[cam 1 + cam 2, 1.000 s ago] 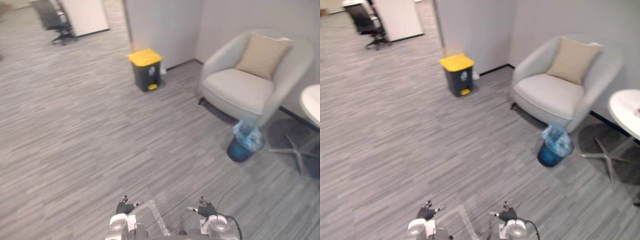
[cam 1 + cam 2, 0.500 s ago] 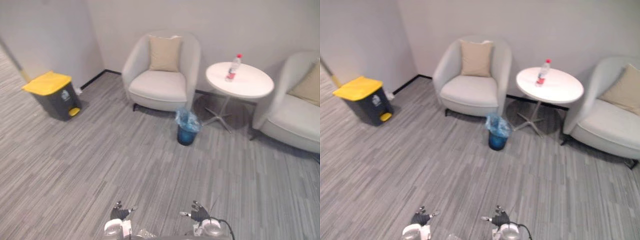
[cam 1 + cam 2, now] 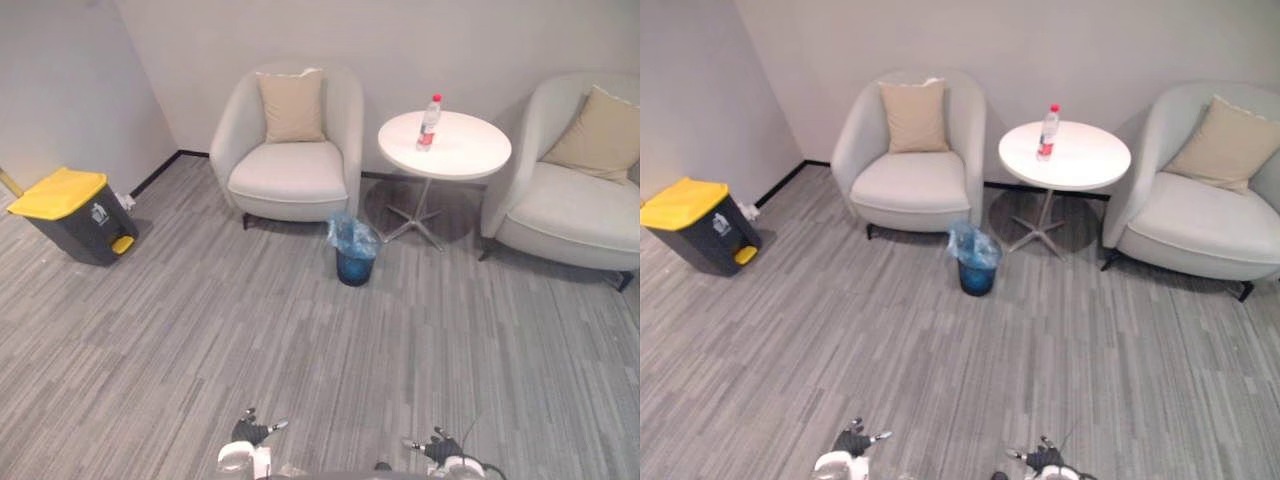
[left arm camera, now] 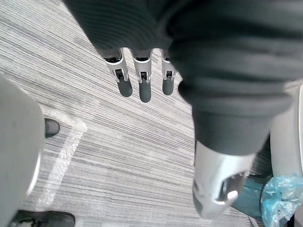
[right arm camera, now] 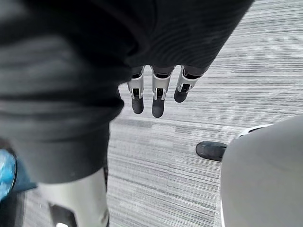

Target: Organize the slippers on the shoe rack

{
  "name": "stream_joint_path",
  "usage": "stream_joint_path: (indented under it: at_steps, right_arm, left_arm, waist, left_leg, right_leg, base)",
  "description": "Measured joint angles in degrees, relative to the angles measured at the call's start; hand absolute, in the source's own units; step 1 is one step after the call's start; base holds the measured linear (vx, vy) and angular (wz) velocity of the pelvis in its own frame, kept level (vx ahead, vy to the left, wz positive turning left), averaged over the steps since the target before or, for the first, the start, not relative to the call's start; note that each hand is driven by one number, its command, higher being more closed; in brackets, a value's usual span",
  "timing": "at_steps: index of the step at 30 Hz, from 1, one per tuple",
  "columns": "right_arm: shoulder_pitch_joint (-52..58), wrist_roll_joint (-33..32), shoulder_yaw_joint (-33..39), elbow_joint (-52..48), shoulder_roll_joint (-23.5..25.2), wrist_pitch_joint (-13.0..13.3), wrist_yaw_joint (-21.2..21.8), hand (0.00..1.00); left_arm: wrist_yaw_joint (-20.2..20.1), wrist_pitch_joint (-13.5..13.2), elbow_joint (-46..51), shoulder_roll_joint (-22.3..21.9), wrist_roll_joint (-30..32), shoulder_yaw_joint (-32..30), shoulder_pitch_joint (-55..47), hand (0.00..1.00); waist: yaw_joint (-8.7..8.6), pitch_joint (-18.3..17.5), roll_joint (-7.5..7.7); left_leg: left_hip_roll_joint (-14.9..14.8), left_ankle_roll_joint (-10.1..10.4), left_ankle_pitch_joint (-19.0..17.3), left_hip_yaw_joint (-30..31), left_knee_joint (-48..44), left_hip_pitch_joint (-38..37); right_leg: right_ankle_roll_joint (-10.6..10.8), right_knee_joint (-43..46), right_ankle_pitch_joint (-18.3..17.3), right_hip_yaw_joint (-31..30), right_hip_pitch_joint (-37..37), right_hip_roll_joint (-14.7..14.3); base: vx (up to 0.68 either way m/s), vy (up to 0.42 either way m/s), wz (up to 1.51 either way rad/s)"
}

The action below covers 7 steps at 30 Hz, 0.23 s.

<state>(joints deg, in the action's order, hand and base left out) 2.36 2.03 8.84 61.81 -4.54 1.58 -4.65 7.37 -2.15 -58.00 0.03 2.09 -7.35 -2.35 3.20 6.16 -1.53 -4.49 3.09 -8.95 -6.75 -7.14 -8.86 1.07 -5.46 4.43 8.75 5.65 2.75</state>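
Grey carpet (image 3: 200, 330) spreads before me in the left eye view. A round white desk (image 3: 470, 160) stands by the far wall, with a bottle (image 3: 429, 108) upright on it. The left chair (image 3: 290, 175) sits just left of the desk and holds a tan cushion (image 3: 292, 105). The right chair (image 3: 565, 215) sits just right of the desk with a second cushion (image 3: 600, 140). A blue bin (image 3: 355, 258) stands on the carpet near the desk's foot, on its left. A yellow bin (image 3: 65, 210) stands well to the desk's left, by the side wall. My left hand (image 3: 252, 432) and right hand (image 3: 440, 447) hang over the carpet, well apart from the desk and from each other.

The right eye view gives the same room, with the bottle toward the desk's left edge.

In the left wrist view my fingers (image 4: 138, 87) slant down with nothing in them. Below them a strip of tape (image 4: 61, 156) lies on the carpet.

In the right wrist view my fingers (image 5: 158, 101) slant down too and hold nothing, over carpet.

Where the slippers and the shoe rack are, I cannot tell.
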Motion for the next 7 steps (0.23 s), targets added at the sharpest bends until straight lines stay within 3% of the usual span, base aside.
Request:
stream_joint_path:
  at_steps: [2,7]
  right_arm:
    - [0.0,-0.4,0.1,0.0,-0.1,0.0,-0.1,0.0]
    - [0.2,-0.9,0.5,-0.2,0.5,0.1,-0.1,0.0]
  left_arm:
    - [0.1,0.1,-0.1,0.3,0.2,0.0,-0.1,0.0]
    - [0.1,0.1,-0.2,0.9,0.1,-0.4,-0.5,0.0]
  waist:
    - [0.01,0.7,-0.38]
    - [0.12,1.3,0.21]
  left_leg:
    - [-0.3,0.9,-1.1,1.3,2.3,-1.3]
    - [0.0,1.0,-1.8,0.9,2.2,-1.5]
  right_leg:
    - [0.1,-0.1,0.6,0.0,0.1,-0.5]
    - [0.6,-0.1,1.1,-0.7,0.1,0.1]
  base:
    - [-0.12,0.019,-0.01]
    - [-0.08,0.021,-0.07]
